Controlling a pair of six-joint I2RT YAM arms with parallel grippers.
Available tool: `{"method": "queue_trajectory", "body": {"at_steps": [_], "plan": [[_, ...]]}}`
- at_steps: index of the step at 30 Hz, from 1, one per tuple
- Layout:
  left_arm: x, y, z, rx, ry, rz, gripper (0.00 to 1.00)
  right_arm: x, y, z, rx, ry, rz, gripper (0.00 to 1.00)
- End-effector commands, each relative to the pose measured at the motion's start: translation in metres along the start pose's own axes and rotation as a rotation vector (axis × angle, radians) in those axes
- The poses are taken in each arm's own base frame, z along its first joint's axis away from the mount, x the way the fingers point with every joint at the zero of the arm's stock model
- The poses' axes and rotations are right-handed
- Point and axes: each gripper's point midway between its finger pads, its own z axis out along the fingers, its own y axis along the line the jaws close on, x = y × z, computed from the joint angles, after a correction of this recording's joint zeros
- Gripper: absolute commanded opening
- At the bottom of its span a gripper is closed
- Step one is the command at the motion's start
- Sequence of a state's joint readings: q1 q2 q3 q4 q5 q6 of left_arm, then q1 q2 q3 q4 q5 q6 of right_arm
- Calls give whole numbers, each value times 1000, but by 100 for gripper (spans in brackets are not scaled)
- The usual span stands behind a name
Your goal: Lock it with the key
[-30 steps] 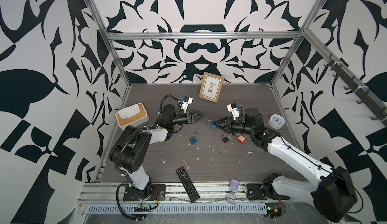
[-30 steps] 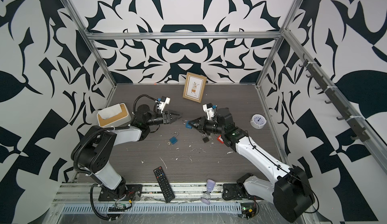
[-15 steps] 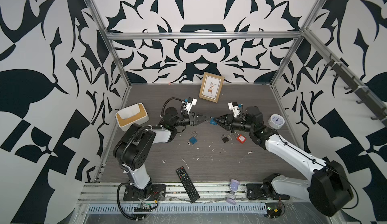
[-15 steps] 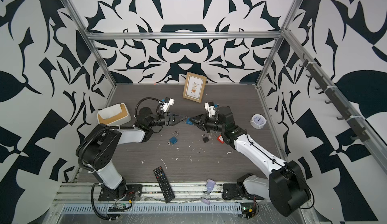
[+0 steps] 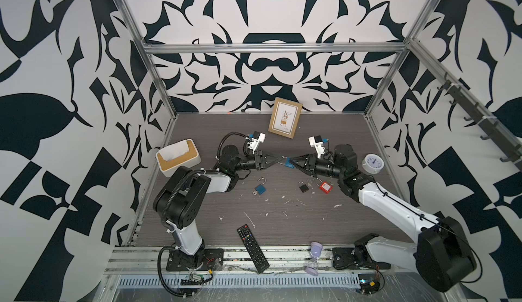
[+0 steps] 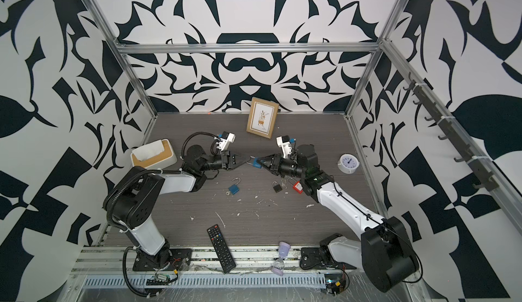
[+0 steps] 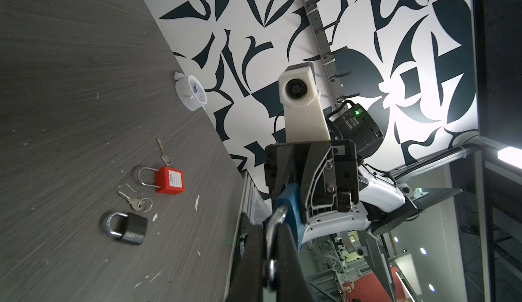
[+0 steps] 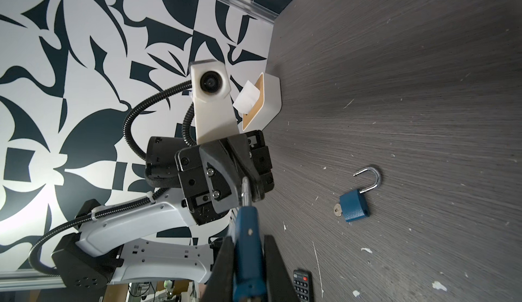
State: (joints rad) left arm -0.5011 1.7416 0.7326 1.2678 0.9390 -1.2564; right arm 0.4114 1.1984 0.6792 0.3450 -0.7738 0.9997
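Half the midair padlock (image 8: 248, 244) behind fingers (image 8: 275, 275)

A small blue padlock (image 5: 288, 162) hangs clear of the table (image 5: 282, 224), stretched level between the two grippers. The right gripper (image 8: 247, 240) clamps its flat blue body, seen edge-on. The left gripper (image 7: 268, 231) is closed on its silver shackle (image 7: 275, 218), which points away from the right gripper. Whether that shackle is latched cannot be told. A second blue padlock (image 8: 354, 206) lies flat on the table below, nearer the left gripper, its shackle swung open and a silver key (image 8: 336, 209) in its base.
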Motion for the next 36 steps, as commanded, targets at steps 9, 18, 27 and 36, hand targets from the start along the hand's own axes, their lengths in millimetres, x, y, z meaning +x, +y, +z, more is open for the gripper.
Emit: {"method": "queue_trajectory", "body": {"at_steps": [9,18,27,36], "plan": [[22,-27,0,13,-36,116,0,17,22,-13,-134,6,-391,0],[58,-35,28,-19,45,190,0,23,33,-13,-223,45,-335,0],[74,-51,47,61,101,188,0,16,34,-12,-210,14,-356,0],[102,-73,64,166,196,185,0,2,33,-5,-194,-24,-382,0]]}}
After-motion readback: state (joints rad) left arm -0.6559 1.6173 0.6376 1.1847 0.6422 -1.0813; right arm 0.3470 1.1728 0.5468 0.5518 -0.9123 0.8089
